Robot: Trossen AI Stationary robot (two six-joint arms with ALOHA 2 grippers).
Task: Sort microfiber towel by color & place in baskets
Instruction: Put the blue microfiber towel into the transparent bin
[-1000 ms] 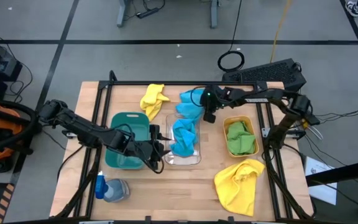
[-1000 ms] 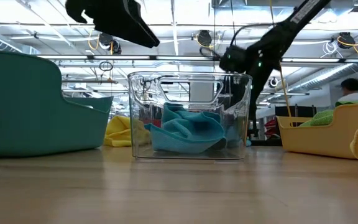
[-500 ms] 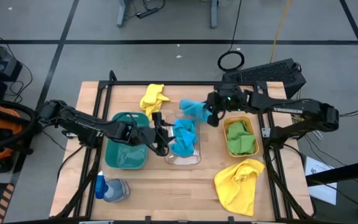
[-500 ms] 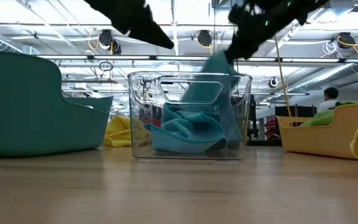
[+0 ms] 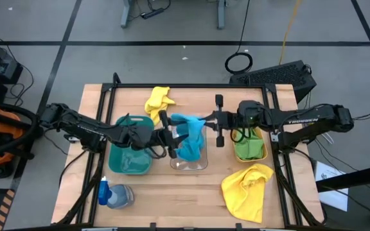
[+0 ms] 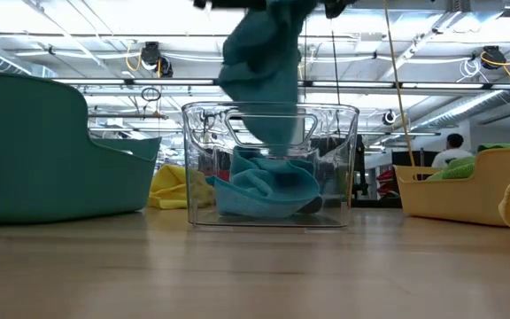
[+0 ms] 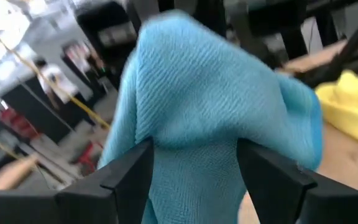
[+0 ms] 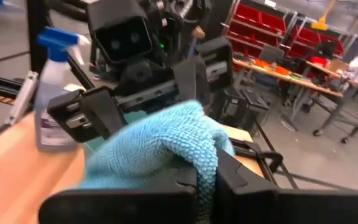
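A blue towel hangs in the air over the clear basket. In the low view the towel's lower end dips inside the clear basket's rim, above a second blue towel lying in it. My right gripper reaches in level from the right and is shut on the hanging towel. My left gripper is open and faces it from the left, one finger on each side of the towel. The dark green basket stands to the left, the orange-yellow one to the right. My right gripper pinches the blue towel by a bunched fold at its top, coming level from the table's right. The cloth drapes over the fingers. The towel is lifted clear and hangs slack below the hold. My left gripper: I cannot tell whether its fingers touch the towel.
Green towels fill the orange-yellow basket. A yellow towel lies near the right front corner, another at the far edge behind the green basket. A blue-capped spray bottle lies at the near left.
My right gripper lifted the blue towel from behind the clear basket. It swung from pointing down to level and carried the towel toward the near edge, over the basket. My left gripper rose and moved toward the far edge, up to the hanging towel.
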